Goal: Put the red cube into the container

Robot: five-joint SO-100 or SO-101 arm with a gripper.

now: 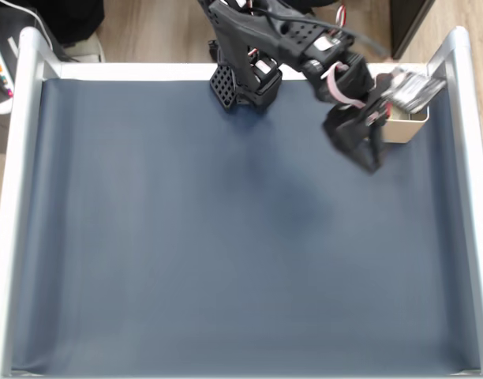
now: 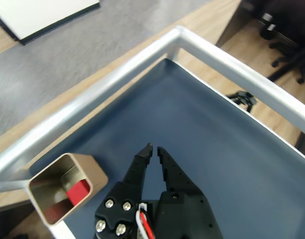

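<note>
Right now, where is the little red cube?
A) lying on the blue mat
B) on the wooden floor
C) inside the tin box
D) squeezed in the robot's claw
C: in the wrist view the red cube sits down inside the container, between its walls, while the claw beside it is nearly closed with nothing between its tips.

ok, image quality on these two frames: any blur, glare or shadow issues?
Fixed view: the arm and pincer are motion-smeared near the container, and a soft shadow darkens the mat mid-frame. Wrist view: sharp on the pincer; the red cube reads clearly inside the container, whose shiny inner wall mirrors red; the background floor is softer.
</note>
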